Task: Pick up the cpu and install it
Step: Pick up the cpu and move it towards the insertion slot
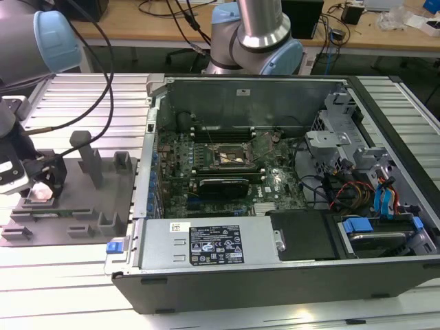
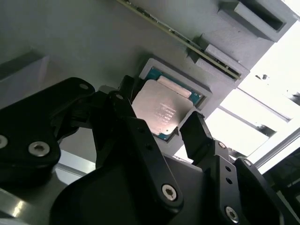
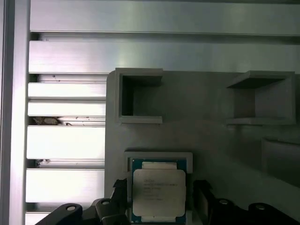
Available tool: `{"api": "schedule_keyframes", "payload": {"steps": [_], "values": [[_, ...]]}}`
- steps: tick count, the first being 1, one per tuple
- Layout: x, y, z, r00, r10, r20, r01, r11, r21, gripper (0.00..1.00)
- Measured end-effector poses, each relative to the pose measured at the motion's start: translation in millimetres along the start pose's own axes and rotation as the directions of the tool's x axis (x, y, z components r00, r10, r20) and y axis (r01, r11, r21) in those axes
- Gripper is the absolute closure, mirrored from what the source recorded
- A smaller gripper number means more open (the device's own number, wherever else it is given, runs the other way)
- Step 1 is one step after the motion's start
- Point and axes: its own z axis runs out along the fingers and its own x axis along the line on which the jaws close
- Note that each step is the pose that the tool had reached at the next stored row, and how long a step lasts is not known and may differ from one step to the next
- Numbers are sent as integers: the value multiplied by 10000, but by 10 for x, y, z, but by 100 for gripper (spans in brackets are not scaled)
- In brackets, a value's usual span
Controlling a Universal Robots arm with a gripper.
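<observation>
The cpu (image 3: 158,192), a small square chip with a pale silver top and a green edge, lies flat in a shallow pocket of the grey fixture plate (image 1: 110,196) at the exterior view's left. My gripper (image 3: 159,193) hangs right over it, open. Its two black fingers (image 2: 193,129) stand on either side of the chip with a small gap to each edge. The second wrist view shows the cpu (image 2: 161,110) between the fingertips of the gripper (image 2: 159,110). In the exterior view the gripper (image 1: 41,184) covers part of the cpu (image 1: 42,194). The motherboard's socket (image 1: 230,157) sits open inside the computer case (image 1: 206,247).
Upright posts (image 1: 86,155) and box-shaped holders (image 3: 140,96) rise from the fixture plate close to the gripper. A long black card (image 1: 223,185) lies just in front of the socket. Cables and drive cages (image 1: 344,148) crowd the case on the exterior view's right. Ribbed aluminium table (image 3: 65,154) surrounds the plate.
</observation>
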Motion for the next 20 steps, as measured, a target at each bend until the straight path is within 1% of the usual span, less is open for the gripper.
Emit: {"api": "schedule_keyframes", "payload": {"steps": [1,2,8,16,18,20], "values": [[0,3,0,10000,0,-4,0,10000,60,33],[-1,5,1,10000,-5,-3,5,10000,74,33],[-4,10,1,9994,-338,-9,338,9994,66,33],[-2,9,-7,9994,-358,-10,358,9993,54,33],[2,11,-3,9994,-355,-9,355,9994,53,33],[5,14,15,9994,-354,-9,354,9994,53,33]]}}
